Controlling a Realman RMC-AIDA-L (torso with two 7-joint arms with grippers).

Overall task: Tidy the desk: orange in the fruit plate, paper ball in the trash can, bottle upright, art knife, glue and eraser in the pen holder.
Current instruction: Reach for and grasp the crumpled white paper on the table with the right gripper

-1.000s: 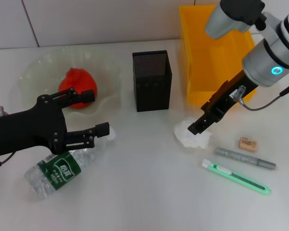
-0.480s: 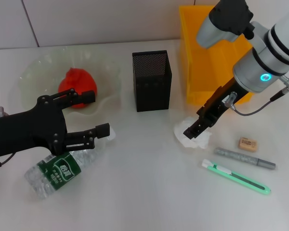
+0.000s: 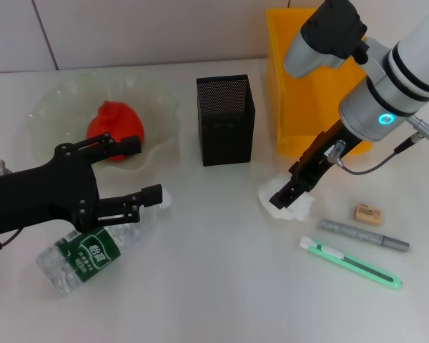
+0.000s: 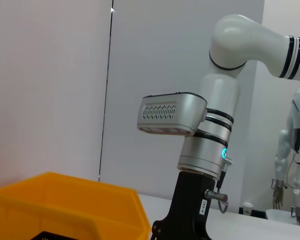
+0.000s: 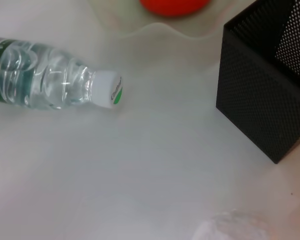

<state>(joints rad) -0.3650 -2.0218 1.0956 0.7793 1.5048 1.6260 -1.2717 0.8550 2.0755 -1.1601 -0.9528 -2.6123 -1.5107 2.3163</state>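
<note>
Where paper ball (image 3: 289, 202) lies, right pincer (image 3: 284, 196) atop it.

Colours on the white desk

A black mesh pen holder (image 3: 226, 120) stands beside a yellow plastic bin (image 3: 309, 86); left of the holder, a red-orange fruit (image 3: 115, 126) lies in a clear pale-green wavy plate (image 3: 53, 107). The clear bottle (image 3: 93, 247) has a green label and white cap; the art knife (image 3: 350, 263) is mint green, the eraser (image 3: 368, 214) tan.
</note>
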